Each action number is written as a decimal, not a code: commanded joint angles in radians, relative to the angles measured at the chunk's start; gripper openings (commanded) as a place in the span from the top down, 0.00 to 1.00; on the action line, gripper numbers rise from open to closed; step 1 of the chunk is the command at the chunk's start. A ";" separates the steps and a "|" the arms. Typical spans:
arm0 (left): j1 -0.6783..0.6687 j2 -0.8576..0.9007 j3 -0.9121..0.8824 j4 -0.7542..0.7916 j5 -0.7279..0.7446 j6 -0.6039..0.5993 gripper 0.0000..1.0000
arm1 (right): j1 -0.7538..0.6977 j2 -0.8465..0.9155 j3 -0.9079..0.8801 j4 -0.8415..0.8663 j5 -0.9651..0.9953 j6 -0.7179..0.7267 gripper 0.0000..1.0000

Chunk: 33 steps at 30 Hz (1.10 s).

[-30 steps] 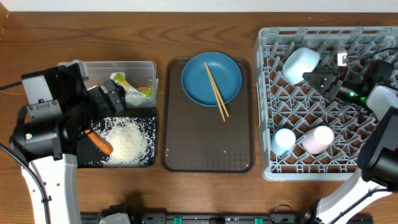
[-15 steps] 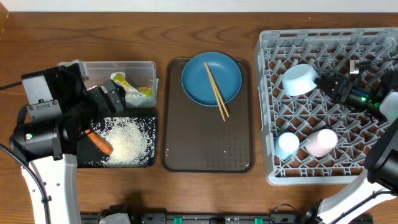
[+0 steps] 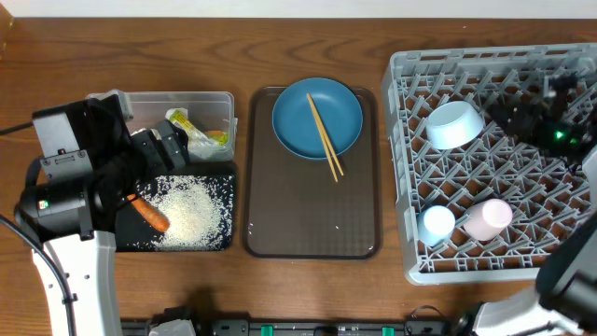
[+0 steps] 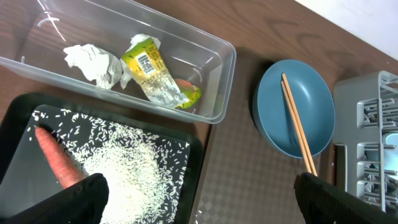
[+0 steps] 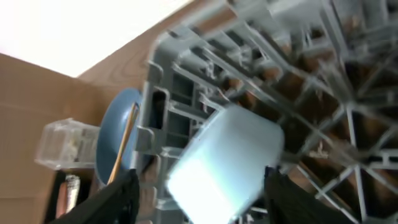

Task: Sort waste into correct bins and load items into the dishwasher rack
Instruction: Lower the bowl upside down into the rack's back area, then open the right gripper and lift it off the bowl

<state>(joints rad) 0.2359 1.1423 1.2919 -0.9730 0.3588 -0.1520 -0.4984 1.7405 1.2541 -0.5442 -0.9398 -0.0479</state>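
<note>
The right claw [image 5: 200, 179] is spread and empty. The white-blue bowl [image 3: 454, 124] rests in the dishwasher rack [image 3: 399, 177] just to its left, clear of it. Farther left, past the rack wall, the chopsticks [image 3: 325, 140] lie diagonally across the blue plate [image 3: 300, 131]. The left claw [image 4: 199, 183], spread and empty, looks slightly nearer them. There is open surface [image 3: 280, 47] around.

Your left gripper [image 4: 199, 194] hangs with its jaws spread wide (each finger [image 4: 68, 200] sits in a lower corner). Your right gripper [image 5: 205, 200], wrist rolled sideways, is parted too.
</note>
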 commanded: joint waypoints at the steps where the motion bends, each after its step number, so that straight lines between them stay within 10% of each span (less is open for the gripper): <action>1: 0.005 -0.005 0.002 -0.003 -0.012 0.013 0.02 | 0.087 -0.102 0.027 -0.025 0.171 0.019 0.49; 8: 0.005 -0.005 0.002 -0.003 -0.012 0.013 0.02 | 0.313 -0.142 0.026 -0.062 0.448 -0.074 0.95; 33: 0.005 -0.005 0.002 -0.003 -0.012 0.013 0.02 | 0.413 -0.065 0.063 -0.201 0.845 -0.001 0.97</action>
<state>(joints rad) 0.2356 1.1427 1.2919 -0.9730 0.3588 -0.1520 -0.0990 1.7100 1.2747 -0.7280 -0.1280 -0.0685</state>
